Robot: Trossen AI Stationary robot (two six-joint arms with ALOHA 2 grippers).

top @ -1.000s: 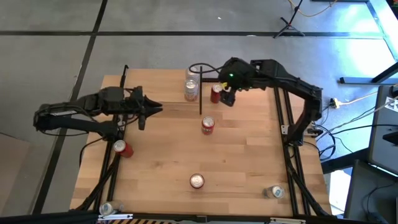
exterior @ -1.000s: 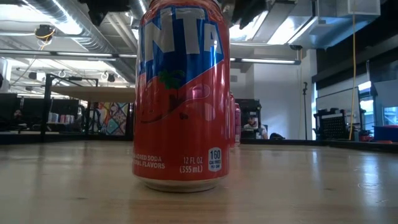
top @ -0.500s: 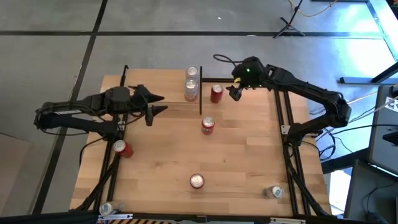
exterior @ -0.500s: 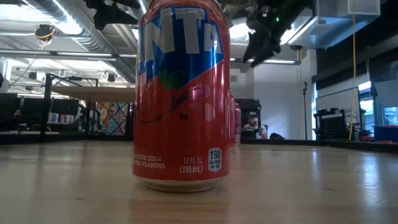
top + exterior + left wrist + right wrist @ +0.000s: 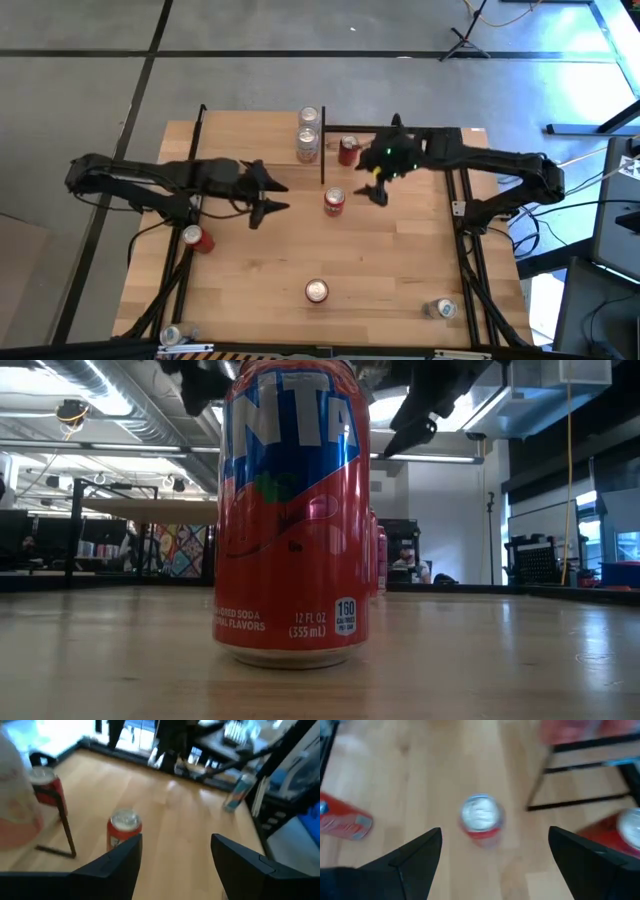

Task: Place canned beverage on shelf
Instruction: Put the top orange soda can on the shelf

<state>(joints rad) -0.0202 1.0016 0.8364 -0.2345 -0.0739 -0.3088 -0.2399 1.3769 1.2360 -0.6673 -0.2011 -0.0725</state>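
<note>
High view, left to right. At the table's left edge a red can [image 5: 197, 238] stands upright. Just inboard of it the left gripper [image 5: 271, 196] hangs above the board, fingers parted and empty, as the left wrist view confirms, with an upright can ahead of the fingers. At table centre stands the upright red can [image 5: 334, 201] that both grippers face; it is judged the next canned beverage to be moved. Behind it, at the far edge, is the shelf [image 5: 262, 140], a light-wood board edged by thin black posts, with two cans stacked or standing close together [image 5: 308, 134] near its right-hand post; a further red can [image 5: 347, 151] stands just right of that post. Whether this one rests on the shelf board cannot be told. To the right, the right gripper [image 5: 379, 186] hovers near the centre can with jaws wide apart and empty; its wrist view looks straight down on the silver lid [image 5: 481, 813]. Near the front edge stands another red can [image 5: 316, 291], which fills the low view, and silver cans stand at the front corners.

Handling, as a judgement: the can is rigid if full but thin-walled, smooth and slippery, and moderately heavy. It is best taken across the cylindrical wall at mid-height, squarely and firmly without crushing, and kept upright.
</note>
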